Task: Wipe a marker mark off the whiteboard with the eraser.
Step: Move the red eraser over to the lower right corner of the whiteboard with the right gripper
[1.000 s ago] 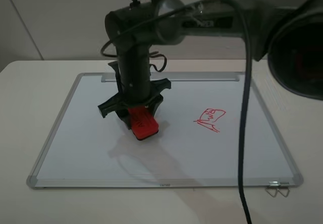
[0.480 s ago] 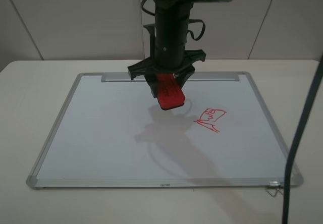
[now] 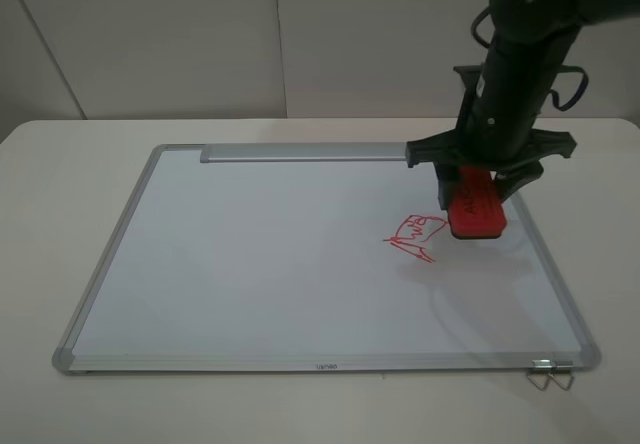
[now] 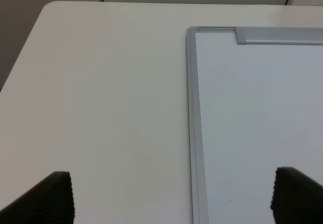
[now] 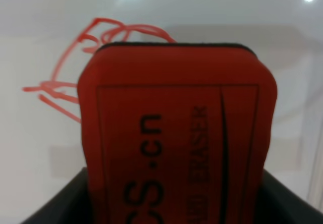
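The whiteboard [image 3: 250,264] lies flat on the table, with its silver tray strip [image 3: 300,152] along the far edge. My right gripper [image 3: 478,196] is shut on the red eraser [image 3: 474,209], over the board's right part. The eraser hangs tilted, felt side down, just right of the angular red scribble [image 3: 417,236]. I cannot tell whether it touches the board. In the right wrist view the eraser [image 5: 176,133] fills the frame, with the scribble [image 5: 75,67] behind it. No round-face marker mark shows anywhere. My left gripper [image 4: 174,196] is open above the table beside the board's frame [image 4: 192,123].
A metal binder clip [image 3: 550,375] lies off the board's near right corner. The white table [image 3: 60,164] surrounds the board on all sides, and a pale wall stands behind it.
My right arm has carried the eraser from the board's left-centre, up past the back middle, to the right side beside the scribble. The board has not moved.
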`<state>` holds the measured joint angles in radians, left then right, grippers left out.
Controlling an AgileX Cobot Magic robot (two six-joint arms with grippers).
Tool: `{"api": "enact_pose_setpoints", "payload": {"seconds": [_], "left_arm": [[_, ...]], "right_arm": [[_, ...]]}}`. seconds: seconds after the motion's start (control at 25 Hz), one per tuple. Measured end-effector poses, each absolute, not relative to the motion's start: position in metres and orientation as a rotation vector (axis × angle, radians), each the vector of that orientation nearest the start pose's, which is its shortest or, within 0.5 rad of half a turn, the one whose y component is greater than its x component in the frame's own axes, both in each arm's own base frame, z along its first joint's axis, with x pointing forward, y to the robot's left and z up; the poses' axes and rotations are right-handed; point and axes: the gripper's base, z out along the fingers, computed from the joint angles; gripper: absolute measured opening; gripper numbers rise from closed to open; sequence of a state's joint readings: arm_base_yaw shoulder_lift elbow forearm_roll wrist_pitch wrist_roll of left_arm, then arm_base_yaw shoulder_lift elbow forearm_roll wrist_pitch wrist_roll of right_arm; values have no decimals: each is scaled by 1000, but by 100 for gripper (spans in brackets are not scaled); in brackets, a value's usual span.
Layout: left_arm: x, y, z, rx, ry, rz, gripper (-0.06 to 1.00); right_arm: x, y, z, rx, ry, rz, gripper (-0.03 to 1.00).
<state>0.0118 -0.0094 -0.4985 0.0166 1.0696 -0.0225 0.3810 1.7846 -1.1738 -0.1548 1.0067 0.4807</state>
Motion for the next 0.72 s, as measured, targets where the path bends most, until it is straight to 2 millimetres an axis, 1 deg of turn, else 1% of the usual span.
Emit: {"api": "enact_pose_setpoints", "payload": {"seconds": [0.12,0.2,0.48,0.72], "left_arm": [[-7,1,276,-36,2045,13,78],[-7,1,276,-36,2045,13,78],[-7,1,276,-36,2045,13,78],[-7,1,276,-36,2045,13,78]], "right_arm": [[294,90,185,95,3048,-185,50],[283,82,177,103,3052,-195,50],[257,74,148,60,3081,-207,50],[248,71,135,28,3064,-187,50]]}}
